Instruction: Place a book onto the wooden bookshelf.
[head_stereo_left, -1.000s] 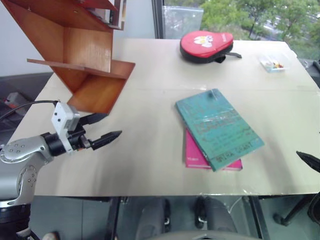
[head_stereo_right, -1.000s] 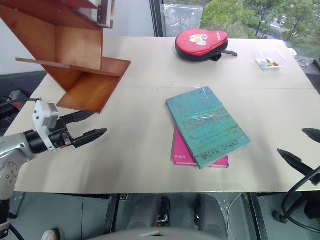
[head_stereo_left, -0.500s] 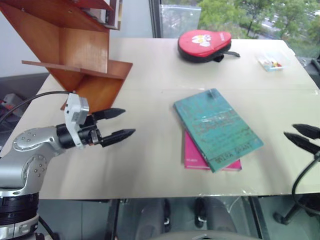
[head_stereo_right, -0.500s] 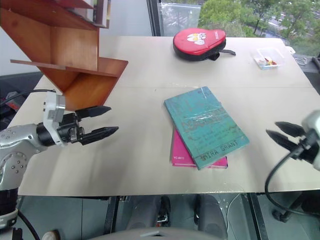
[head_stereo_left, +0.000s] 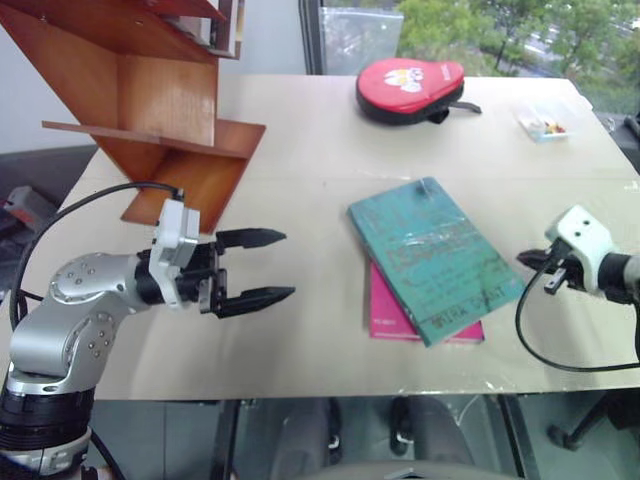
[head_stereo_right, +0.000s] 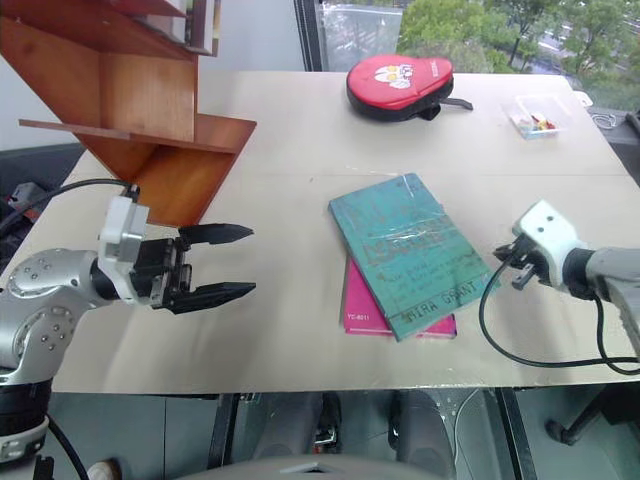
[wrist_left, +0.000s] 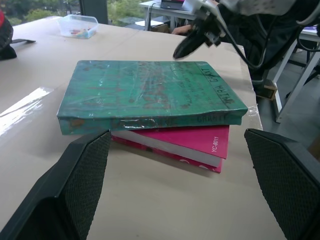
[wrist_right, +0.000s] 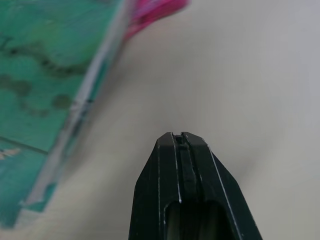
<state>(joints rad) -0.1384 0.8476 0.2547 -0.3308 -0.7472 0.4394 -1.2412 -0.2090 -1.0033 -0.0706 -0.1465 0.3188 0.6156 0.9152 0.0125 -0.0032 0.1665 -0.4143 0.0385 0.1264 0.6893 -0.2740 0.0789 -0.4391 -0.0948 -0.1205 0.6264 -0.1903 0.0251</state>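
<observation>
Book, the teal-green one, lies flat on the table, stacked on the pink book, untouched. And here's the change: the right gripper has swung in from the table's edge to sit just beside the book's right side, its fingers now clenched tight on nothing, where a second ago they were spread. The left gripper has slid closer too, fingers wide apart, aimed level at the book from the other side. Looks like a two-sided setup: a push from the right, a grab from the left. The wooden bookshelf waits at the far left corner.
</observation>
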